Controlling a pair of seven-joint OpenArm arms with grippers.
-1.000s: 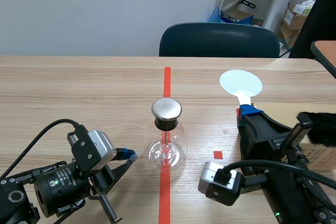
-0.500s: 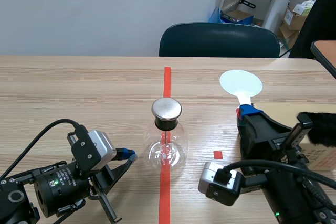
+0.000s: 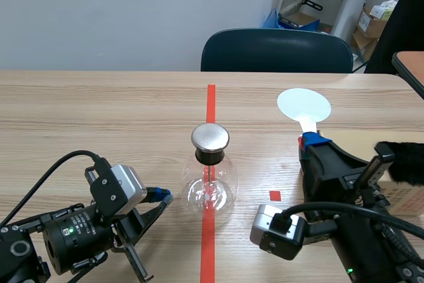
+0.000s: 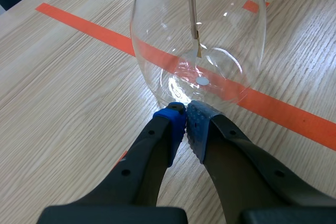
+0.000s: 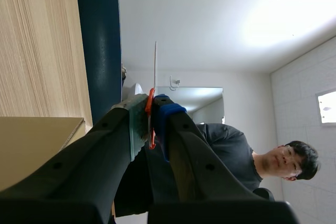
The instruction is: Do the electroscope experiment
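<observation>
The electroscope, a clear glass flask with a round metal cap and a thin rod inside, stands on the red tape line mid-table. My left gripper lies low on the table to its left, shut on nothing. In the left wrist view its blue-padded tips rest right at the foot of the flask. My right gripper is shut on the red handle of a white round paddle, which points toward the far side. The right wrist view shows that paddle edge-on between the fingers.
A black furry cloth lies on a cardboard box at the right edge. A dark blue chair stands behind the table. A small red tape square marks the table right of the flask. A person shows in the right wrist view.
</observation>
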